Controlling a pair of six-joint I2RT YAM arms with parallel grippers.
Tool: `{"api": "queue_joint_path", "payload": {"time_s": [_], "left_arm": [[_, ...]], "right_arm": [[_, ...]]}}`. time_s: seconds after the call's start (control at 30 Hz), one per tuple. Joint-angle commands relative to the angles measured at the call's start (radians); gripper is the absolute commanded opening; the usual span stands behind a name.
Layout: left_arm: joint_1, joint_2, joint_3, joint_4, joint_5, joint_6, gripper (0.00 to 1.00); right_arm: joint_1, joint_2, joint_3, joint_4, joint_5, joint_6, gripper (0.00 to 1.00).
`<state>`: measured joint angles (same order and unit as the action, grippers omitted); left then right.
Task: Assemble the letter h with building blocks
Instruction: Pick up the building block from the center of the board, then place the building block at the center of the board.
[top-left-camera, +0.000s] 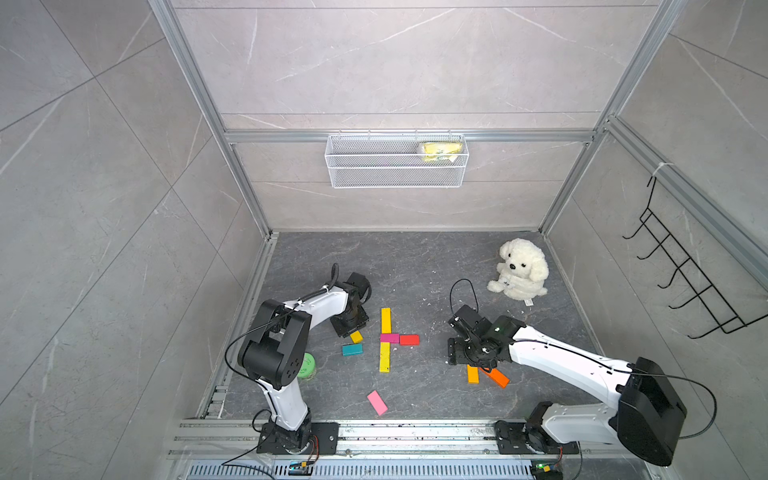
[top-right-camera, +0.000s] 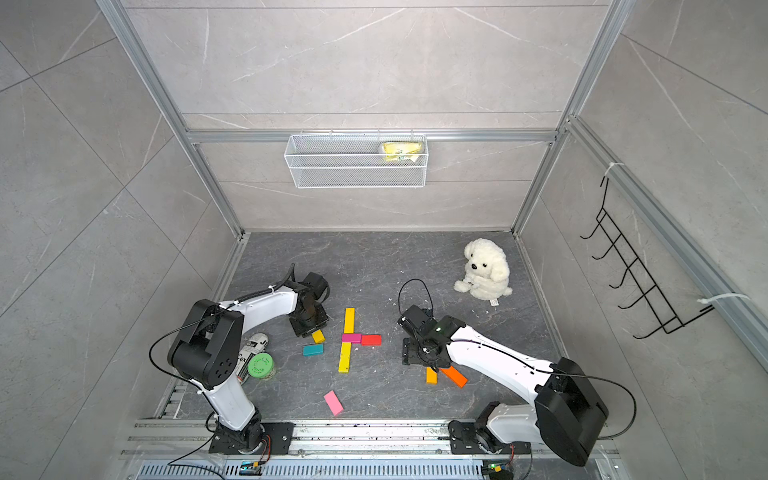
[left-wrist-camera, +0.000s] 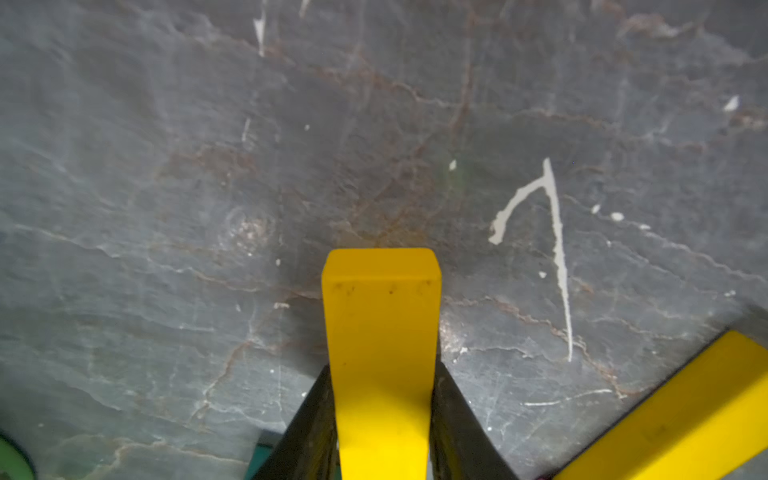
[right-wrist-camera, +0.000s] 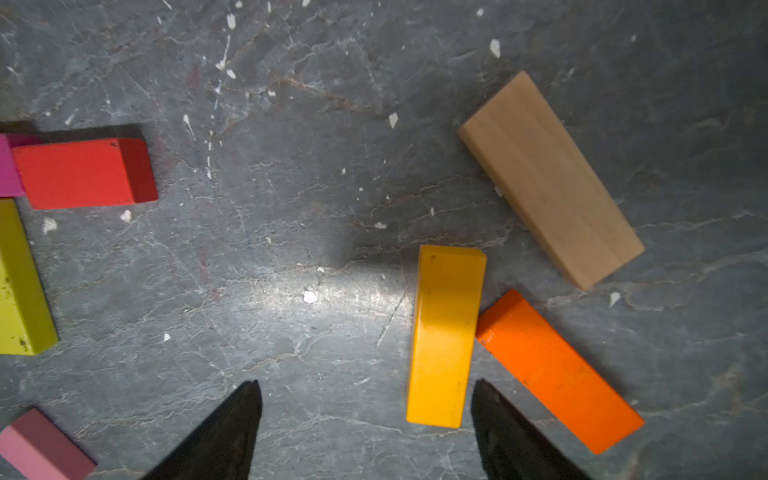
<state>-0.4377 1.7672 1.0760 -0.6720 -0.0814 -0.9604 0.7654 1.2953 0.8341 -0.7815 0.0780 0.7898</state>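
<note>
The left gripper (left-wrist-camera: 382, 374) is clamped across a yellow bar (left-wrist-camera: 380, 316), lower centre of the left wrist view, with the bar's far end jutting out. It should lift level, clear of the teal block (top-left-camera: 352, 349). The right gripper (right-wrist-camera: 365, 384) hovers with its jaws apart and the amber bar (right-wrist-camera: 446, 336) just inside one finger, so it should centre before closing. The stem (top-left-camera: 385, 357), magenta (top-left-camera: 389, 338) and red (top-left-camera: 409, 340) lie mid-floor. The leg probably belongs below red's free end.

Left jaws tight, right jaws wide.
</note>
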Motion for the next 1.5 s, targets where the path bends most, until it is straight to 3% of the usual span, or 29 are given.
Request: {"api": "queue_joint_path", "payload": {"time_s": [0.0,0.17,0.27,0.43,0.63,0.9,0.97,1.2,1.33,1.47], "left_arm": [[0.004,-0.013,-0.001,0.016,-0.051,-0.009,0.28],[0.003,-0.080,0.100,-0.101,-0.170,0.075,0.20],[-0.029,-0.159,0.152,-0.145,-0.167,0.141,0.18],[-0.241,-0.211,0.248,-0.218,-0.109,0.205,0.15],[-0.549,-0.061,0.292,-0.212,-0.041,0.142,0.12],[-0.652,0.106,0.311,-0.172,0.035,0.097,0.09],[-0.656,0.117,0.312,-0.172,0.029,0.094,0.16],[-0.655,0.128,0.323,-0.171,0.030,0.093,0.69],[-0.653,0.027,0.313,-0.218,-0.024,0.080,0.72],[-0.627,-0.170,0.295,-0.327,-0.156,0.069,0.72]], "right_arm": [[0.007,-0.050,-0.010,-0.030,0.011,0.014,0.82],[0.006,-0.098,0.014,-0.076,0.032,0.025,0.82],[0.004,-0.134,0.036,-0.111,0.060,0.049,0.82],[-0.008,-0.149,0.105,-0.211,0.146,0.085,0.83],[-0.065,-0.224,0.148,-0.255,0.132,0.124,0.83],[-0.086,-0.323,0.100,-0.320,0.117,0.145,0.83],[-0.087,-0.345,0.074,-0.315,0.103,0.152,0.83],[-0.039,-0.286,-0.015,-0.286,0.077,0.215,0.81],[0.084,-0.214,-0.016,-0.218,0.093,0.313,0.83],[0.234,-0.041,0.060,-0.118,0.111,0.365,0.86]]}}
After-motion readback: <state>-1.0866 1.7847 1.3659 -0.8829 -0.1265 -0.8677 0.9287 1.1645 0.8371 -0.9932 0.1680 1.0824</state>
